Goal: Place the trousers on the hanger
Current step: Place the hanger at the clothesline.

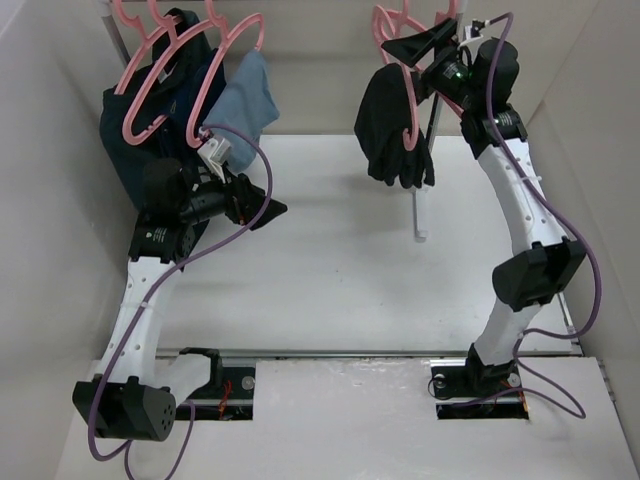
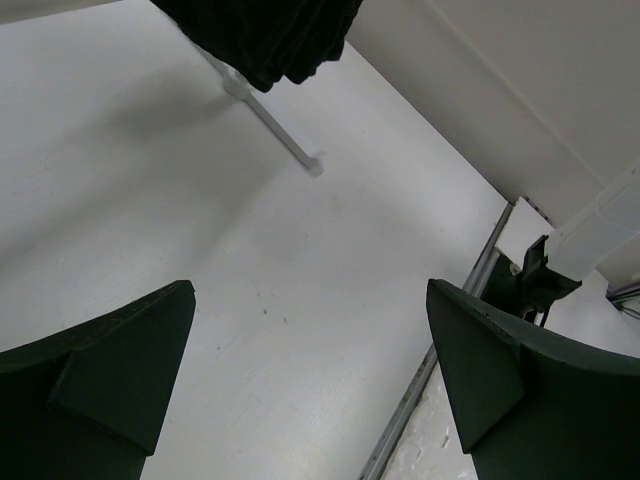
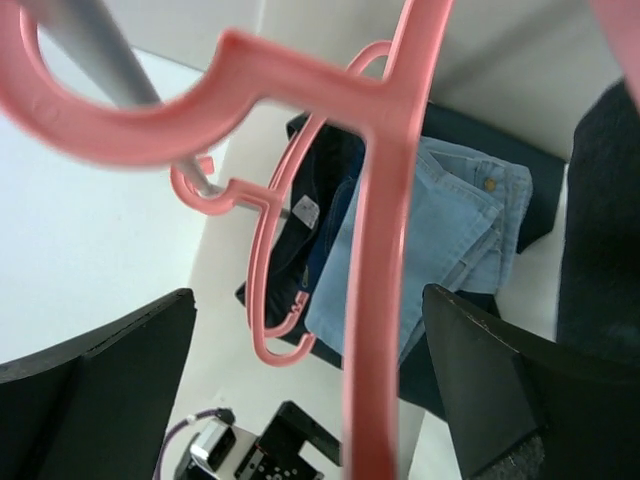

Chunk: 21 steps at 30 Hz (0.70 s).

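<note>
One hanger point(image 3: 375, 250), draped with the trousers point(image 1: 390, 130), is recorded between the wide-spread, unclenched fingers of the right gripper point(image 3: 308, 295).

Robot lab: arms point(image 1: 520, 200) bolted to a white-walled table point(image 1: 330, 270)

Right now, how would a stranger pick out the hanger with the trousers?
Go to the table's far edge, right side, by the right gripper. A pink hanger hangs there. Unlike the left hangers holding a navy garment and light-blue jeans, it carries black trousers.
</note>
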Each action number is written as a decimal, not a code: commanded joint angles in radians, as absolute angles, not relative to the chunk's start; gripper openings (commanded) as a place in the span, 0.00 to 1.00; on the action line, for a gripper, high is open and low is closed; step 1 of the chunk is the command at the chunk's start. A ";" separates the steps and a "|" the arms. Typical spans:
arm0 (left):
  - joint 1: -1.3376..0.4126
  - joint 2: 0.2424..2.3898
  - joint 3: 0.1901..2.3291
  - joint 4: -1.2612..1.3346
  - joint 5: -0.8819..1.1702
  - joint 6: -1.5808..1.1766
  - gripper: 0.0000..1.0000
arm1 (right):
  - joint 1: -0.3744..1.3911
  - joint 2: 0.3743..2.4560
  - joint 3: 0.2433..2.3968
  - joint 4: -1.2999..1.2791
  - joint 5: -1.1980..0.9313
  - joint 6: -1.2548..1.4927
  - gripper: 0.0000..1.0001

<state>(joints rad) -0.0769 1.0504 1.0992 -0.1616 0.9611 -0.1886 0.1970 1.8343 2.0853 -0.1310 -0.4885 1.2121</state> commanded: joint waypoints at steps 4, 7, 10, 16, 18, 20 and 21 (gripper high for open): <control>-0.064 1.019 1.095 -0.138 0.977 -0.184 1.00 | 0.221 1.680 1.935 -0.064 -0.494 1.095 0.99; -0.064 1.009 1.095 -0.158 0.968 -0.164 1.00 | 0.232 1.593 1.797 -0.086 -0.462 1.028 0.99; -0.064 1.009 1.095 -0.167 0.959 -0.140 1.00 | 0.255 1.490 1.691 -0.126 -0.393 0.956 0.99; -0.064 0.991 1.077 -0.198 0.950 -0.118 1.00 | 0.356 1.283 1.459 -0.244 -0.167 0.753 0.99; -0.064 0.982 1.068 -0.210 0.925 -0.085 1.00 | 0.383 1.224 1.342 -0.256 -0.085 0.718 0.99; -0.064 0.973 1.054 -0.238 0.878 -0.057 1.00 | 0.405 1.125 1.246 -0.226 -0.020 0.677 0.99; -0.064 0.963 1.054 -0.259 0.859 -0.040 1.00 | 0.432 1.089 1.145 -0.207 -0.006 0.660 0.99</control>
